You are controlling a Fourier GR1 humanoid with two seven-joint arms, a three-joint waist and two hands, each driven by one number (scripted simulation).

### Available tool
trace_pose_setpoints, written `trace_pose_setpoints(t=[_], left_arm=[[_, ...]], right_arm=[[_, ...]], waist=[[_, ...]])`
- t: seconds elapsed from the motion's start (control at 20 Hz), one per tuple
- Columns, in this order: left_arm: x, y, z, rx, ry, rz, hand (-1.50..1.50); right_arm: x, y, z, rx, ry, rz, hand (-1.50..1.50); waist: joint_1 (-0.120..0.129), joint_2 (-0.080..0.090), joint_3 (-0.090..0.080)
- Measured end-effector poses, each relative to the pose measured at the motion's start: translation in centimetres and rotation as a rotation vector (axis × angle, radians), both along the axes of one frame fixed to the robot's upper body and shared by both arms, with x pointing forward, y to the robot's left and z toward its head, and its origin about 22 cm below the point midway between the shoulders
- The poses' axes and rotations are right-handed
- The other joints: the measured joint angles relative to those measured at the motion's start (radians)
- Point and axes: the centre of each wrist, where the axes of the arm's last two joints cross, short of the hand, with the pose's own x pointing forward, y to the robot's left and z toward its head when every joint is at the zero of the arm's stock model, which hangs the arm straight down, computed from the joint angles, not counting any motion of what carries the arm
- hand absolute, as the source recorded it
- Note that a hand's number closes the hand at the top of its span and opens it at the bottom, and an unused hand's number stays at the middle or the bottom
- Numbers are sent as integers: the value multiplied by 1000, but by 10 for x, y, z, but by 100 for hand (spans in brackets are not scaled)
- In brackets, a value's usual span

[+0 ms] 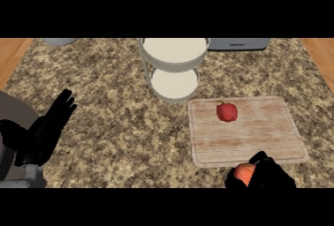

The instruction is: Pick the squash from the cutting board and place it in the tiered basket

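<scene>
You are looking steeply down at a speckled granite worktop (124, 128). Your right hand (269, 176) sits at the lower edge of the view, just off the near edge of the wooden cutting board (261, 137), with its fingers curled round an orange, rounded thing that is most likely the squash (244, 173). Much of it is hidden by the hand. So the pick appears to be made: the squash is off the board and in your grasp.

What is left is the longer part. The tiered basket (173, 66), two round pale trays one above the other on a metal frame, stands at the far side of the worktop, well apart from your hand. The squash has yet to be carried there and set down.

A red pepper (227, 112) lies on the board's far half, untouched. Your left hand (52, 128) rests open at the left edge, fingers straight.

A grey appliance (238, 43) at the top edge bears a small mark, too faint to read.
</scene>
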Motion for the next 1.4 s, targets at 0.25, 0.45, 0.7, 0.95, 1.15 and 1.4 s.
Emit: trace_pose_setpoints(t=[0.25,0.45,0.7,0.95,1.15,1.4], left_arm=[[5,-4,3,2,1,1,0],[5,0,3,-4,-7,-9,0],[4,-5,-1,-1,-11,-19,0],[9,-3,7,6,-11,-33,0],[11,-12,3,2,-15,-46,0],[15,-14,1,4,-14,-56,0]], right_arm=[[-11,15,49,-3,-305,63,150],[-21,32,86,10,-521,130,150],[-31,57,122,41,-672,231,150],[-14,73,146,74,-723,317,150],[16,84,160,74,-729,359,150],[58,97,181,75,-714,375,150]], waist=[[-5,-2,1],[3,0,1],[16,5,1],[31,9,1],[43,12,0],[54,14,0]])
